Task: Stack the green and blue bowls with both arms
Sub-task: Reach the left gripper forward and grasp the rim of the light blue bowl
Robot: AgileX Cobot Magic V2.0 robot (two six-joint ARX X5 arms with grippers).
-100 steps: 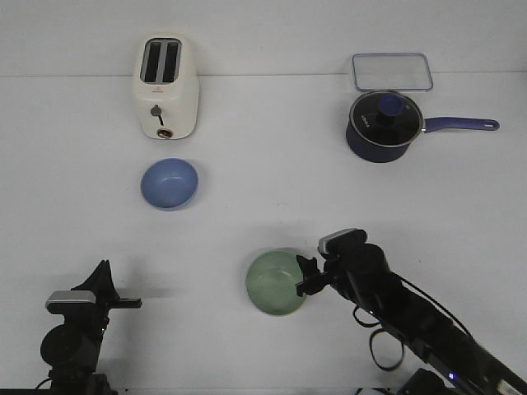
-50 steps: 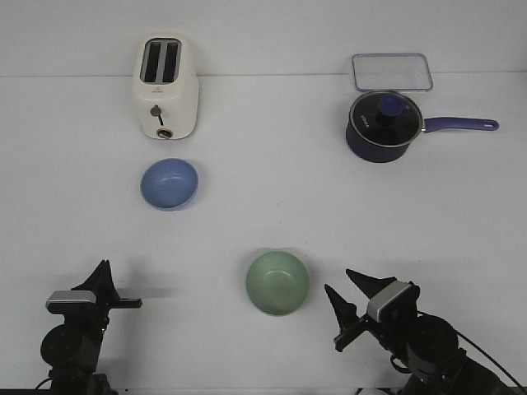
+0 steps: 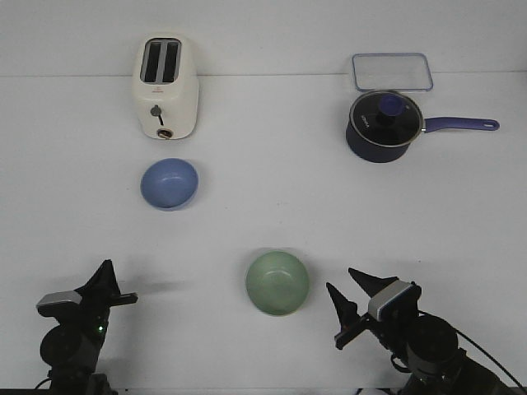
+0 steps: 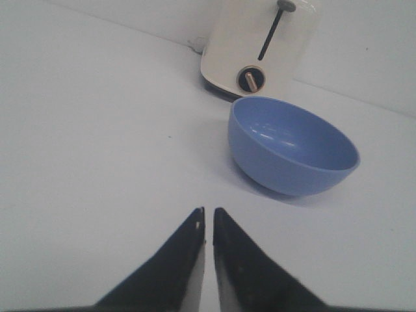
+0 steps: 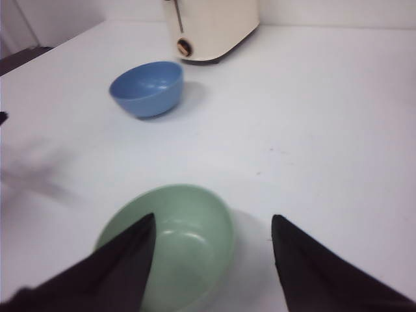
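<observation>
The pale green bowl [image 3: 278, 283] sits upright on the white table near the front centre; it also shows in the right wrist view [image 5: 170, 244]. The light blue bowl [image 3: 169, 183] sits apart from it, farther back on the left, in front of the toaster; it shows in the left wrist view [image 4: 290, 145] and the right wrist view [image 5: 147, 88]. My right gripper [image 3: 347, 293] is open and empty, just right of the green bowl, not touching it. My left gripper [image 3: 111, 290] is shut and empty at the front left, well short of the blue bowl.
A cream toaster [image 3: 165, 86] stands at the back left. A dark navy saucepan [image 3: 381, 124] with a lid and long handle stands at the back right, with a clear lidded container [image 3: 392, 72] behind it.
My right arm pulled back from the green bowl's right rim a short way to the right and toward the front, its jaws now wide open. The green bowl stays in place. My left arm shifted only slightly.
</observation>
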